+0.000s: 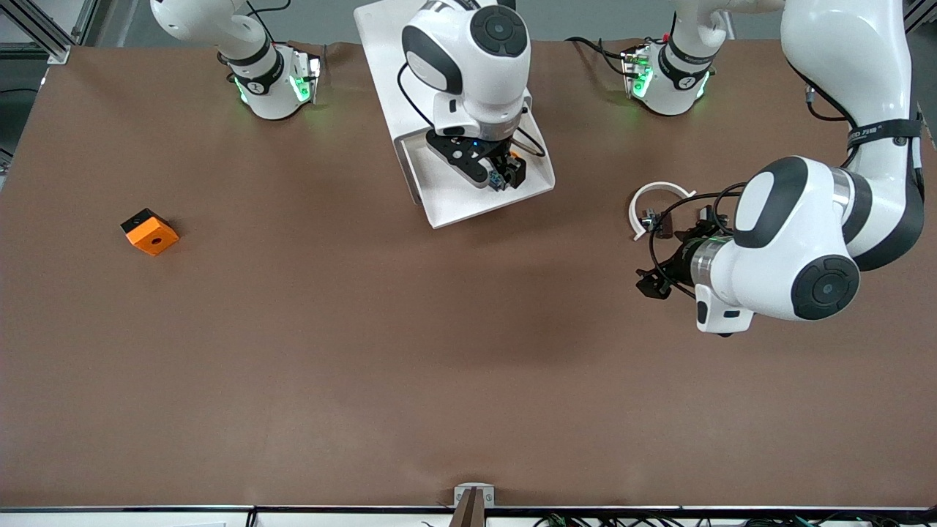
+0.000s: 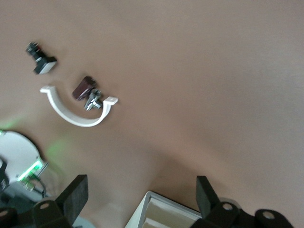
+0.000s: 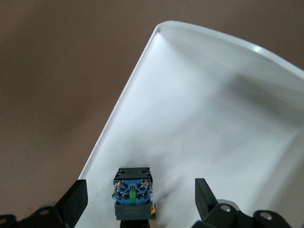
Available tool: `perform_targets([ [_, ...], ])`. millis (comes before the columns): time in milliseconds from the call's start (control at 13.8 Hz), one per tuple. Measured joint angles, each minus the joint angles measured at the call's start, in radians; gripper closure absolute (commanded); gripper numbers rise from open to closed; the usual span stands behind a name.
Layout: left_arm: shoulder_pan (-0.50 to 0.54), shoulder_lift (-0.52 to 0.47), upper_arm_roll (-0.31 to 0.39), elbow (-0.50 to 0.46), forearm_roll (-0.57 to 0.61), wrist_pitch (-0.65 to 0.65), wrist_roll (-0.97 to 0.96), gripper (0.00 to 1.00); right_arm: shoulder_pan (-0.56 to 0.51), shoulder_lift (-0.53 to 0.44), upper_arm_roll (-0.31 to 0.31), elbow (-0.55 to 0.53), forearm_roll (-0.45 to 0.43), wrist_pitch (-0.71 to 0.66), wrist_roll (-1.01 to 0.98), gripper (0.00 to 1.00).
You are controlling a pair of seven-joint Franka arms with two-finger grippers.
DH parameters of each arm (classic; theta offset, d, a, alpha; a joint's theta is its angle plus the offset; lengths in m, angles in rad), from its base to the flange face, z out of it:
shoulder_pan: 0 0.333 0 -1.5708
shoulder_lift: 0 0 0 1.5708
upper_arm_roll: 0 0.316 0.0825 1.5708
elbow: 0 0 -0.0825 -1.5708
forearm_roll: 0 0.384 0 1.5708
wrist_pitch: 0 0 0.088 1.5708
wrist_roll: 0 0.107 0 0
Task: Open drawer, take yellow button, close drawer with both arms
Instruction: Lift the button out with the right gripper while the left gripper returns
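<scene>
Right gripper [image 1: 501, 176] hangs over the open drawer [image 1: 446, 201], jaws spread, with the button [image 3: 133, 192] lying in the drawer between them. Descend straight and centre before pinching. Left gripper [image 1: 654, 282] waits, jaws spread, near the white strip [image 1: 651, 196]. Only the right wrist view clearly shows the button's blue base.

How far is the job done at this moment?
Done: drawer is open. In hand: right gripper is still above it, jaws open over the button, not gripping yet. Left: lift it and close the drawer; left gripper waits open over the table.
</scene>
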Motion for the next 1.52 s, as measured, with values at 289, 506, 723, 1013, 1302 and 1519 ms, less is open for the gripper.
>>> perform_targets([
  [289,-0.005,-0.141,-0.003,-0.275,0.005,0.246,0.128,0.0,0.017,0.032,-0.001,0.01,-0.007,0.028,0.027,0.0],
  [506,-0.008,-0.185,-0.029,-0.349,0.052,0.286,0.209,0.0,0.024,0.039,-0.001,0.011,-0.011,0.031,0.03,0.11],
  [723,-0.011,-0.189,-0.066,-0.38,0.062,0.349,0.224,0.0,0.027,0.04,-0.001,0.011,-0.012,0.033,0.03,0.4],
  [1013,-0.012,-0.189,-0.111,-0.416,0.095,0.402,0.289,0.0,0.027,0.04,-0.002,0.012,-0.012,0.035,0.031,0.49],
  [1302,-0.012,-0.196,-0.143,-0.425,0.111,0.403,0.309,0.0,0.027,0.043,-0.002,0.012,-0.013,0.036,0.031,1.0],
  [1519,-0.012,-0.2,-0.162,-0.452,0.112,0.431,0.31,0.0,0.027,0.043,-0.002,0.013,-0.013,0.036,0.031,1.0],
])
